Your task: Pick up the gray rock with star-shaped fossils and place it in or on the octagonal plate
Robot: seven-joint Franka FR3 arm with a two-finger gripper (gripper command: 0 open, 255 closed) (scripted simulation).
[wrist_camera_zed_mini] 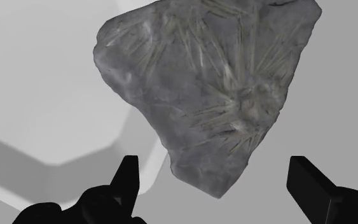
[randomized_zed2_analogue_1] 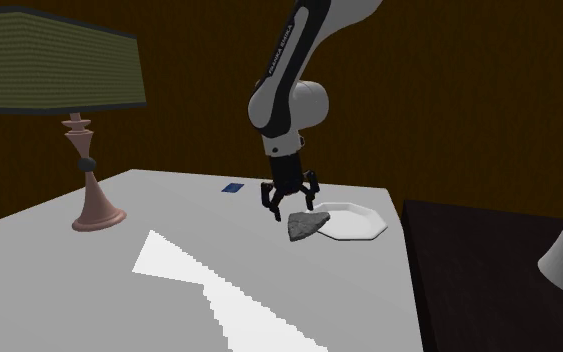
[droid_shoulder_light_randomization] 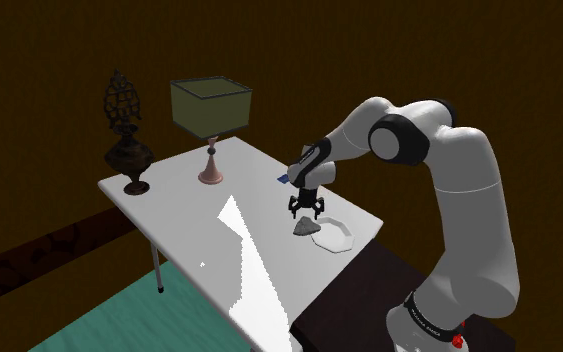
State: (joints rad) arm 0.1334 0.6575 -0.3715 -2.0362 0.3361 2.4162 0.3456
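Observation:
The gray rock [wrist_camera_zed_mini: 209, 83], marked with pale star-shaped sprays, lies on the white table with one side overlapping the rim of the white octagonal plate [wrist_camera_zed_mini: 44, 95]. In the shoulder view the rock [droid_shoulder_light_randomization: 305, 228] sits beside the plate [droid_shoulder_light_randomization: 337, 236] near the table's right edge. My black gripper [droid_shoulder_light_randomization: 306, 210] hangs just above the rock, open, with its fingers [wrist_camera_zed_mini: 128, 175] apart and not touching the stone. The second exterior view shows the gripper [randomized_zed2_analogue_1: 291, 208] over the rock [randomized_zed2_analogue_1: 306, 226], which leans on the left rim of the plate [randomized_zed2_analogue_1: 357, 222].
A table lamp [droid_shoulder_light_randomization: 210, 110] with a green shade and a dark ornate urn [droid_shoulder_light_randomization: 127, 140] stand at the table's far end. A small blue card [droid_shoulder_light_randomization: 283, 179] lies behind the gripper. A dark cabinet [randomized_zed2_analogue_1: 489, 270] adjoins the table past the plate.

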